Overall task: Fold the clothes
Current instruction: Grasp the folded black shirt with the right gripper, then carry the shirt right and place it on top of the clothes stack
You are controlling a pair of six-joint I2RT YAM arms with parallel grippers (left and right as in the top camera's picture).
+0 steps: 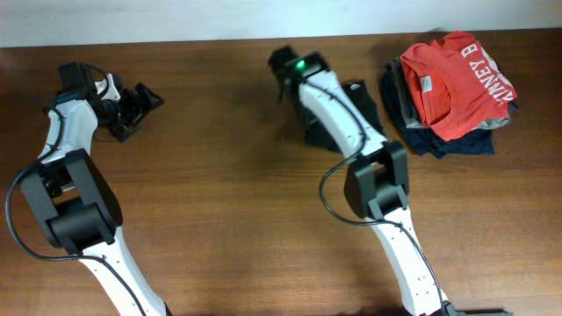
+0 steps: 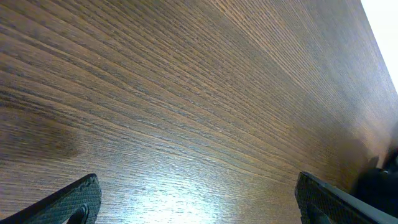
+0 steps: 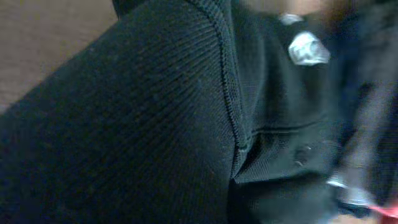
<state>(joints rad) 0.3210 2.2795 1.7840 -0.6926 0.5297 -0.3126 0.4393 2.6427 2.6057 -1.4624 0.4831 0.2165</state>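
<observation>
- The black T-shirt [image 1: 364, 105] lies crumpled in a small dark heap on the wooden table [image 1: 219, 193]. It sits toward the far edge, just left of a pile of other clothes, and the right arm crosses over it, so cloth shows on both sides of the arm.
- Up close in the right wrist view, the T-shirt [image 3: 155, 137] fills nearly the whole picture: fine ribbed black knit, a stitched seam running down, and a small white logo [image 3: 308, 48] at the upper right.
- From above that logo is just a small white spot. Only the overhead view shows where the heap lies.
- The right gripper [image 1: 285, 75] points mostly down at the table. Its fingers are dark against dark cloth, and I cannot tell whether they are spread or pinching.
- The left gripper [image 1: 136, 112] hangs over bare wood at the far left, well apart from the shirt, with its fingers spread wide. The left wrist view confirms it [image 2: 199, 202], with one fingertip in each lower corner and nothing but wood grain between.
- The red-orange shirt [image 1: 452, 79] with white lettering tops the pile, over grey and navy garments [image 1: 457, 140].
</observation>
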